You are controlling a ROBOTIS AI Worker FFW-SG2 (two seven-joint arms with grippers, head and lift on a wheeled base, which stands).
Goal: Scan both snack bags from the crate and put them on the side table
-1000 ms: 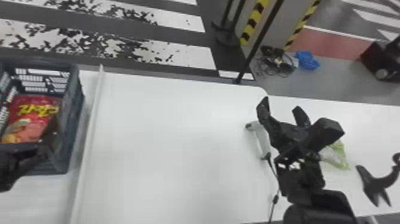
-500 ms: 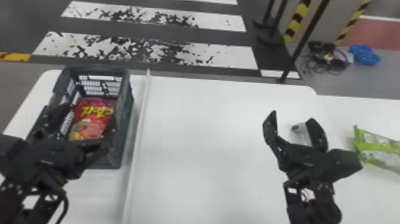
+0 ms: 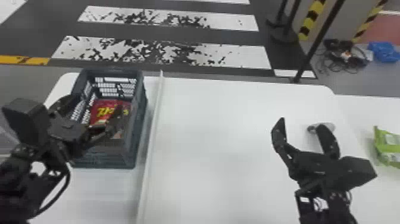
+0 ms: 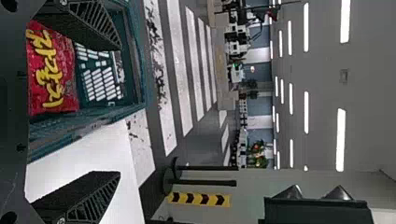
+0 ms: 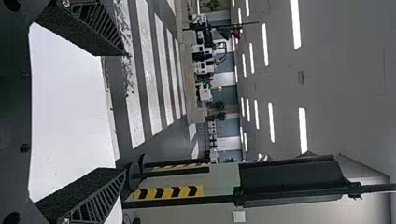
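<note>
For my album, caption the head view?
Red snack bag in a crate, left gripper close by; right gripper over white table.

Red snack bag [image 4: 56, 77] in crate [image 4: 138, 70]

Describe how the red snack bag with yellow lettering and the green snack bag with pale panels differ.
The red bag sits inside the dark crate, whereas the green bag lies on the white side table. Yellow lettering marks the red bag; the green bag has pale panels. The left gripper partly covers the red bag in the head view; no gripper covers the green bag. Neither is held.
</note>
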